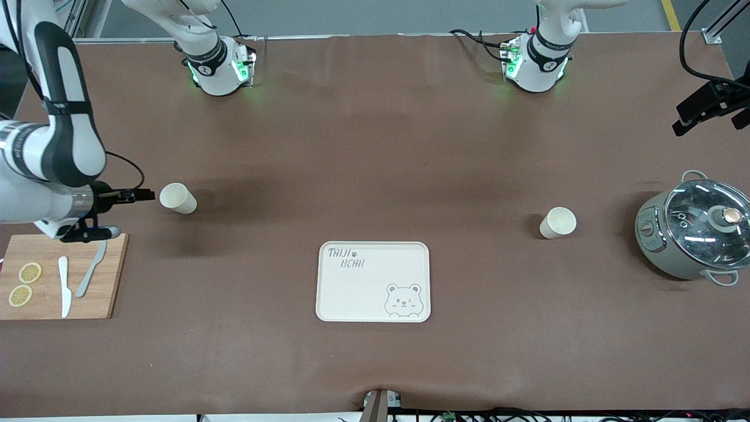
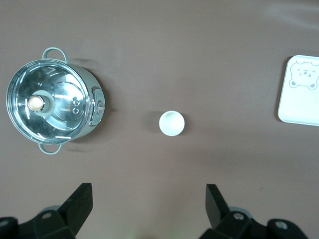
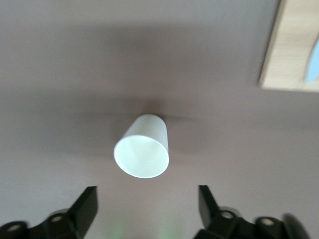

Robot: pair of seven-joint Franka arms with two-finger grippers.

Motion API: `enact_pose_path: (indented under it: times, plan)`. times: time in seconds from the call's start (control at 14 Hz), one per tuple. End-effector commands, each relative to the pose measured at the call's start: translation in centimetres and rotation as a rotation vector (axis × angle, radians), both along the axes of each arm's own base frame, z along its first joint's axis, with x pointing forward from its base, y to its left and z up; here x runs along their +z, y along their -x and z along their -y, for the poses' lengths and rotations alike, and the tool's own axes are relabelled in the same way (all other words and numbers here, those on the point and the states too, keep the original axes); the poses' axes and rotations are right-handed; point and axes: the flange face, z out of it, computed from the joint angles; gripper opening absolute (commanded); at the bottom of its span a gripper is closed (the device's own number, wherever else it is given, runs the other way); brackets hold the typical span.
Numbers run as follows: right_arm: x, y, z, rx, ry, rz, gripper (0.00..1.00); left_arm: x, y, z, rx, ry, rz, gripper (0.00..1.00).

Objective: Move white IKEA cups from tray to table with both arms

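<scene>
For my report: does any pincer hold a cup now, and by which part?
No. Both pincers are open and empty; both cups stand on the table.

Open table point(image 1: 375, 146) between cups; pot point(image 1: 694, 234) and cutting board point(image 1: 58, 275) at the ends.

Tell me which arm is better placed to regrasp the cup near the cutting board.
Right. The right hand is open right beside that cup; the left hand hangs open above the other cup, by the pot, at the left arm's end.
</scene>
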Motion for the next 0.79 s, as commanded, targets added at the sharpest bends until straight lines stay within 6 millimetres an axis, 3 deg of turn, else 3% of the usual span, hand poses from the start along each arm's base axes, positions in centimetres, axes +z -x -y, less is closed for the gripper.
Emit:
enact_pose_path:
  times: [0.0, 0.14, 0.29, 0.36, 0.5, 0.57, 0.71]
  plan:
    - [4.3, -2.8, -1.4, 0.039, -0.011, 0.155, 1.00, -0.1, 1.6, 0.2, -0.012, -0.003, -0.002, 1.00]
    - [8.5, -4.1, -2.8, 0.068, 0.003, 0.288, 1.00, -0.4, 1.3, 0.2, -0.012, 0.000, 0.004, 1.00]
    - [15.3, -4.6, -7.0, 0.144, 0.037, 0.400, 1.00, -0.3, 1.3, 0.5, -0.017, 0.001, 0.012, 1.00]
    - [19.0, -4.9, -7.4, 0.171, 0.083, 0.456, 1.00, -0.5, 1.2, 0.5, -0.017, 0.001, 0.007, 1.00]
    - [25.5, -3.5, -10.6, 0.224, 0.101, 0.480, 1.00, -1.0, 1.0, 0.6, -0.020, 0.001, 0.004, 1.00]
    - [26.1, -2.7, -11.4, 0.236, 0.094, 0.433, 1.00, -1.3, 0.8, 0.9, -0.024, 0.000, 0.000, 1.00]
    - [27.2, -1.0, -10.4, 0.216, 0.083, 0.379, 1.00, -1.3, 0.8, 1.1, -0.028, 0.000, 0.000, 1.00]
